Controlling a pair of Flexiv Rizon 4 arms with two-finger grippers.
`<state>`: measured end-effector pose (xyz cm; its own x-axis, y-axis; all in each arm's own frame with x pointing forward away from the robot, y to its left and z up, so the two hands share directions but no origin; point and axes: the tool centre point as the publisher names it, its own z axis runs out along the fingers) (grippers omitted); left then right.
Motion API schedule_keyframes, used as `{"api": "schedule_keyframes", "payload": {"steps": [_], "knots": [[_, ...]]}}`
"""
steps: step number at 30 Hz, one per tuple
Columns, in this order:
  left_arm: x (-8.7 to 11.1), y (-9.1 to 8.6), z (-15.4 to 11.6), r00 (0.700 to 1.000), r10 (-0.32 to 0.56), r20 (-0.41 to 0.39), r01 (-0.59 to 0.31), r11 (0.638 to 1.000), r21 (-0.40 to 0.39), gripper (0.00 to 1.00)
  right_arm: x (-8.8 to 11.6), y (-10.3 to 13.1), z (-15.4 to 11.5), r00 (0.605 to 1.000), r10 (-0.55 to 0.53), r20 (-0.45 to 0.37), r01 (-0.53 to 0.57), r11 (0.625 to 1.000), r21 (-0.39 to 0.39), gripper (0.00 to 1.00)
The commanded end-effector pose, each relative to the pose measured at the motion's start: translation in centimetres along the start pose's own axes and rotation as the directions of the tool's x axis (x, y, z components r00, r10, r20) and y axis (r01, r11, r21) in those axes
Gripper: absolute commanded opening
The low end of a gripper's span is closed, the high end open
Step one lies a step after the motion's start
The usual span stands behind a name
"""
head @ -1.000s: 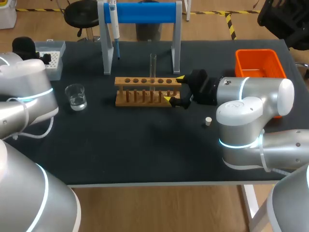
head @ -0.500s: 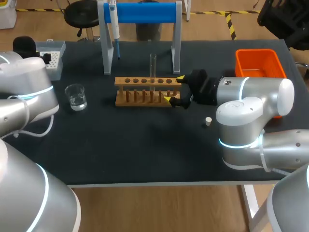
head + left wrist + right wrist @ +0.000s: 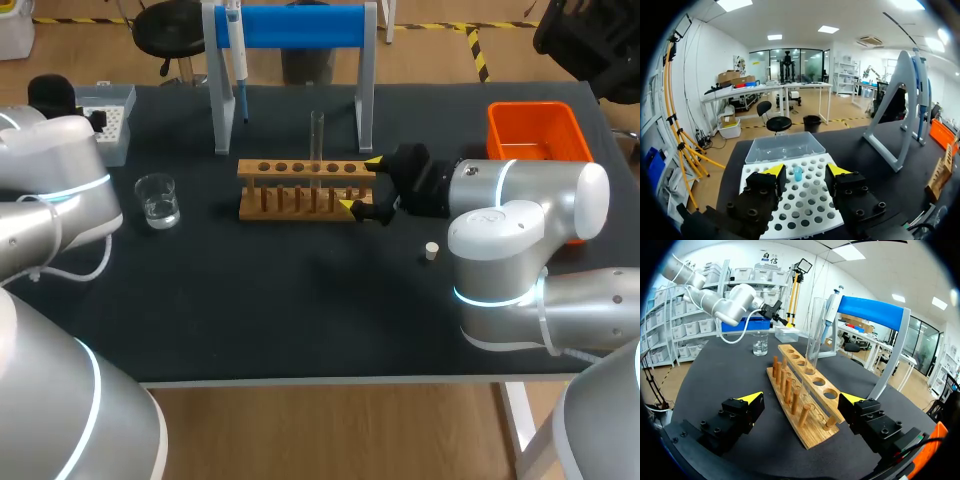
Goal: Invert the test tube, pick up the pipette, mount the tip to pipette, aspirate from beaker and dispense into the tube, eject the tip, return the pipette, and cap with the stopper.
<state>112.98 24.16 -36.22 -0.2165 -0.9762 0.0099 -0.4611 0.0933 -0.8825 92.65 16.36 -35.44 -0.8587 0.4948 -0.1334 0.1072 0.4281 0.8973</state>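
Right wrist view | right end effector (image 3: 801, 399) apart, rack (image 3: 811, 434) end between | test tube (image 3: 815, 335) ahead, seemingly upright

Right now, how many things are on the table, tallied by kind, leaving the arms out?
Test tube: 1
Wooden rack: 1
Beaker: 1
Pipette: 1
Pipette stand: 1
Tip box: 1
Orange bin: 1
Stopper: 1
Total: 8

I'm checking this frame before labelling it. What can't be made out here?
All in the head view:
The left gripper is hidden behind the left arm's grey shell.
The white perforated tip box is partly covered by that arm.
The orange plastic bin's near wall sits behind the right arm.
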Motion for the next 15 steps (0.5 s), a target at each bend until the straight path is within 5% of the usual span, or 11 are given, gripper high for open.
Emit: {"api": "schedule_keyframes", "payload": {"steps": [1, 15], "knots": [[-0.22, -0.12, 0.27, 1.000, 0.002, -0.007, -0.002, 1.000, -0.009, 0.49, -0.02, -0.06, -0.01, 1.000, 0.000, 0.000, 0.000, 1.000, -0.001, 1.00], [-0.35, -0.08, 0.38, 1.000, 0.004, -0.004, -0.004, 1.000, -0.011, 0.48, -0.02, -0.06, -0.01, 1.000, 0.000, 0.000, 0.000, 1.000, -0.001, 1.00]]}}
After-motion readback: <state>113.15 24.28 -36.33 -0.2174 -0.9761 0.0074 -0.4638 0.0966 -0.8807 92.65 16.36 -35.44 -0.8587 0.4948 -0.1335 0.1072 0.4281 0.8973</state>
